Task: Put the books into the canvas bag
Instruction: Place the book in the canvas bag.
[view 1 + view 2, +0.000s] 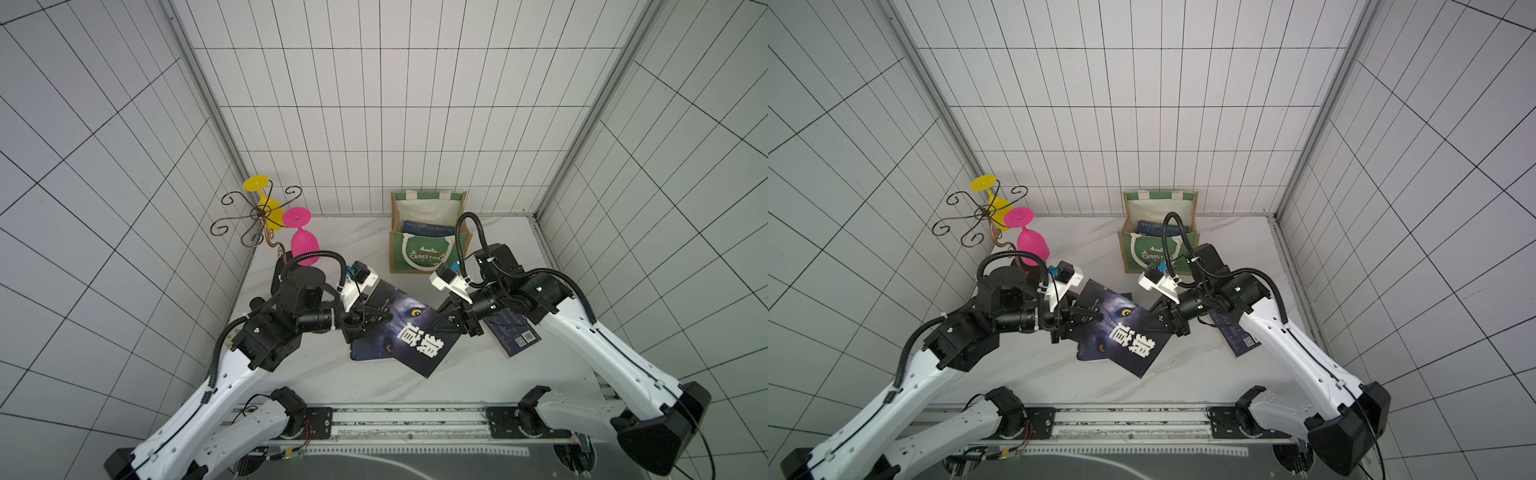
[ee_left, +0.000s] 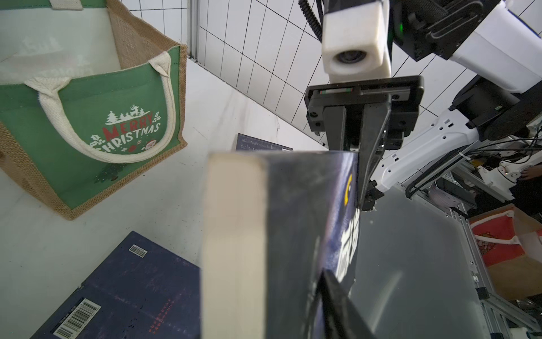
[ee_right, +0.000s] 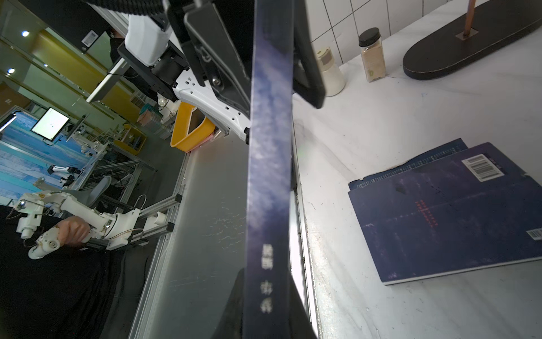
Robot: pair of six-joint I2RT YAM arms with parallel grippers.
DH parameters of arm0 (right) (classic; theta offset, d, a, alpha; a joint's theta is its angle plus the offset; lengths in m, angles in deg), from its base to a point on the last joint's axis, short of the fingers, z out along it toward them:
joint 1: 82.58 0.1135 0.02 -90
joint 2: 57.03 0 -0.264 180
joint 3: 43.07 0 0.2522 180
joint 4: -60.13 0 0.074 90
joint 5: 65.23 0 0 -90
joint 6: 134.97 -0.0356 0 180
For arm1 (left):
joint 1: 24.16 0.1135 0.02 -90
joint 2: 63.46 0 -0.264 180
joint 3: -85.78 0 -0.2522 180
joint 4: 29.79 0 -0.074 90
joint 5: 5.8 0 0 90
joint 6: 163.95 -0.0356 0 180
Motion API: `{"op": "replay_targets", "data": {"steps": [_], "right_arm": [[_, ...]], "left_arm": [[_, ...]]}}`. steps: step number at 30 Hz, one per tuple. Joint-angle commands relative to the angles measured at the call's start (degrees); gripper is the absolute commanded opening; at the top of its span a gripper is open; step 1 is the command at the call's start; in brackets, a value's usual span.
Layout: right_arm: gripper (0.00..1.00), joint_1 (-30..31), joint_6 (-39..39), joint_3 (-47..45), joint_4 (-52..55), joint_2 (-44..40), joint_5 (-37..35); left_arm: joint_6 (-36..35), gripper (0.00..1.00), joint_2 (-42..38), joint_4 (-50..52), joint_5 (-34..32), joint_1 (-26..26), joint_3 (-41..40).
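wolf book (image 1: 411,336): lifted off the surface (image 1: 478,374), cover up with yellow eyes and white characters showing, hung between the two grippers.
left gripper (image 1: 387,318): closing on the wolf book at the edge on its own side. In the right wrist view its fingers (image 3: 223,67) stand open around the book, seen edge-on.
right gripper (image 1: 437,326): pressed together on the opposite edge of the wolf book. The left wrist view shows it clamped on the book's far end.
bag (image 1: 419,259): upright and open at the back of the surface, beyond both grippers and apart from the wolf book.
inner book (image 1: 428,229): navy, standing inside the bag.
stack (image 3: 440,211): two navy books lying flat on the surface below the wolf book, barcodes up.
side book (image 1: 515,338): navy, flat on the surface under the right arm, just beside the right gripper.
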Motion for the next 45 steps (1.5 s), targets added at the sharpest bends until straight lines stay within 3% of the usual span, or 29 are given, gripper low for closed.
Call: {"op": "replay_targets", "data": {"steps": [1, 2, 3, 6, 8, 11, 15, 20, 24, 28, 31, 32, 35, 36, 37, 39, 41, 42, 45], "right_arm": [[0.0, -0.1, 2.2, 5.9, -3.1, -0.2, 1.9], [0.01, -0.5, 1.5, 5.3, -4.5, -0.5, 1.5], [0.09, -0.9, 0.6, 4.5, -6.0, -0.9, 1.3], [0.44, -3.5, -2.9, 0.4, -12.7, -3.0, 2.6], [0.61, -6.3, -9.2, -5.6, -23.5, -5.7, 7.5], [0.79, -8.2, -24.5, -16.3, -46.3, -10.3, 7.0], [0.83, -9.0, -37.0, -25.8, -64.9, -11.5, 3.4], [0.85, -8.9, -52.4, -35.5, -89.8, -10.9, -0.5], [0.85, -8.4, -52.7, -37.8, -91.5, -9.1, -3.9], [0.85, -5.5, -53.7, -37.0, -94.4, -6.8, -5.7], [0.82, -2.4, -52.3, -34.0, -92.5, -3.9, -7.9], [0.71, -1.7, -52.7, -33.3, -92.6, -3.2, -8.8], [0.09, -1.8, -54.7, -31.4, -91.7, -3.3, -13.3], [0.0, -2.5, -54.3, -30.1, -88.6, -3.9, -14.6], [0.0, -3.1, -53.9, -28.7, -86.6, -4.2, -14.7], [0.0, -5.5, -52.5, -24.2, -80.6, -4.3, -13.3], [0.0, -9.0, -51.3, -18.7, -73.9, -2.8, -10.7], [0.0, -11.1, -50.8, -15.3, -70.4, -1.4, -9.4], [0.0, -17.2, -49.8, -6.8, -62.7, 3.5, -4.4]], "left_arm": [[-2.1, 0.0, -1.0, 0.5, -2.5, -0.2, 0.0], [-1.9, 0.0, -1.1, 0.4, -2.6, -0.2, 0.0], [-1.8, 0.0, -1.2, 0.1, -3.1, -0.2, 0.0], [1.4, 0.0, -2.2, -2.0, -8.2, -0.1, -0.1], [5.1, 0.0, -3.7, -5.4, -11.4, 0.5, -0.9], [10.4, 0.0, -5.7, -13.0, -6.3, 3.4, -3.3], [18.0, 0.0, -7.3, -22.6, 0.6, 7.8, -6.8], [27.4, 0.0, -9.1, -32.1, 2.1, 12.2, -11.4], [34.5, 0.0, -9.1, -41.9, 4.5, 12.4, -15.2], [36.1, 0.0, -8.6, -44.2, 4.0, 12.3, -16.8], [36.1, 0.0, -8.5, -44.7, 3.3, 12.4, -17.5], [36.0, 0.0, -8.5, -44.6, 2.8, 12.4, -17.6], [34.4, 0.0, -8.6, -42.0, 1.0, 12.4, -17.2], [33.2, 0.0, -8.7, -40.3, 0.4, 12.4, -17.0], [32.1, 0.06, -8.7, -38.7, 0.1, 12.4, -16.6], [28.2, 0.5, -8.7, -33.4, -1.8, 12.5, -15.6], [23.5, 0.82, -8.5, -25.9, -5.6, 12.5, -13.9], [21.0, 0.91, -8.4, -21.6, -8.4, 12.5, -13.0], [14.7, 0.97, -7.5, -11.7, -16.3, 12.9, -11.2]]}}
